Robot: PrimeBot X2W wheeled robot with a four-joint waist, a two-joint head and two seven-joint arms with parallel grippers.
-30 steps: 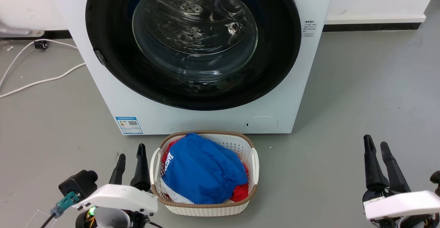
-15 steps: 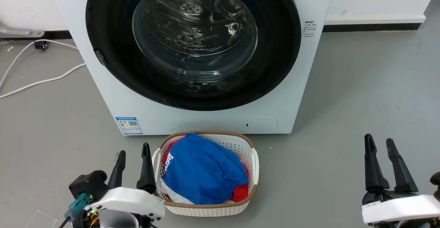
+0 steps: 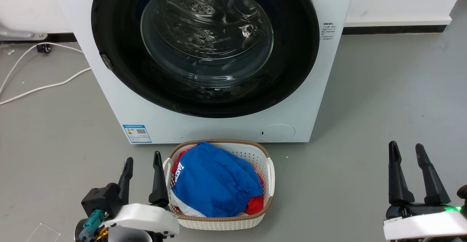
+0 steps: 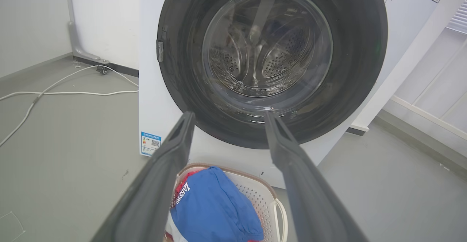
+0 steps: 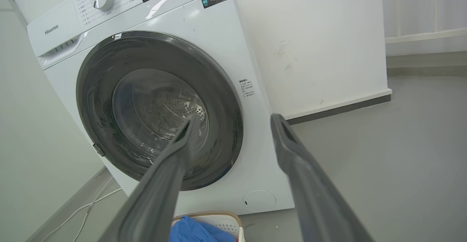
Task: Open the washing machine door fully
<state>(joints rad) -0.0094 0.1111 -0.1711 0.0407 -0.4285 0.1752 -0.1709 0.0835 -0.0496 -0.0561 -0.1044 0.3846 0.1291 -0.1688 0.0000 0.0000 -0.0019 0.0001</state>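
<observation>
The white washing machine [image 3: 313, 100] stands ahead on the floor, its round glossy black door [image 3: 120, 70] lying flat against the front, glass bowl window [image 3: 206, 34] at its centre. The wrist views show the same door [image 4: 182, 70] [image 5: 98, 89] flush with the machine [image 4: 149, 100] [image 5: 219, 27]. A small latch tab [image 3: 106, 61] sits on the door's left edge. My left gripper [image 3: 142, 160] hangs open low at the left, above the level of the basket. Low at the right my right gripper [image 3: 405, 148] is open too. Both are well short of the door, with nothing between their fingers.
A white laundry basket [image 3: 269, 171] with blue and red clothes [image 3: 213, 180] sits on the floor just before the machine, well below my left fingers. White cables [image 3: 40, 85] trail on the grey floor at the left. A white wall and skirting [image 3: 394, 25] run behind at the right.
My left gripper has shifted a little right toward the basket and its fingers are still open. My right gripper's fingers are still open too. The door has not moved.
</observation>
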